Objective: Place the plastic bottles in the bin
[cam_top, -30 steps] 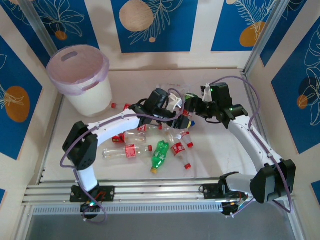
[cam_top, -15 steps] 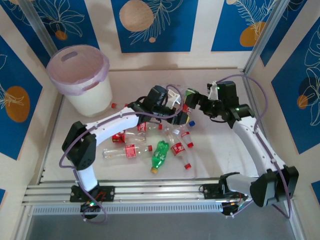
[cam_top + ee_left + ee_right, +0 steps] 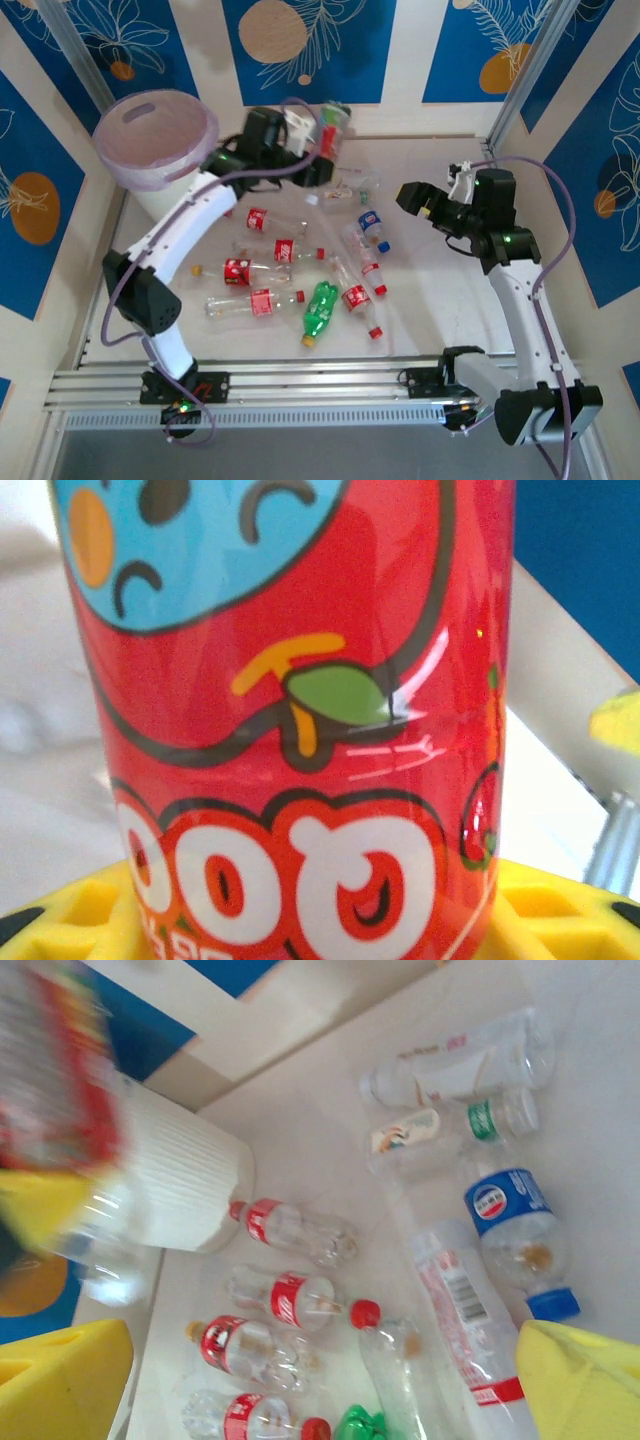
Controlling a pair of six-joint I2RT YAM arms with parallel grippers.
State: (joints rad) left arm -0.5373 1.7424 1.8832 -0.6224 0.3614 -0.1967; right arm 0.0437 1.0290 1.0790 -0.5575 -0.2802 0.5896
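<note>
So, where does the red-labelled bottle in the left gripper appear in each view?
Top external: the red-labelled bottle is at top centre, in the left gripper, right of the bin.
Left wrist: the bottle covers the middle, very close.
Right wrist: probably the blurred red shape at upper left.
Shared landmark: the blue wall panel behind it.

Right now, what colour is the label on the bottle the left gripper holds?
Mainly red, with a blue patch; the bottle shows best in left wrist view.
</note>
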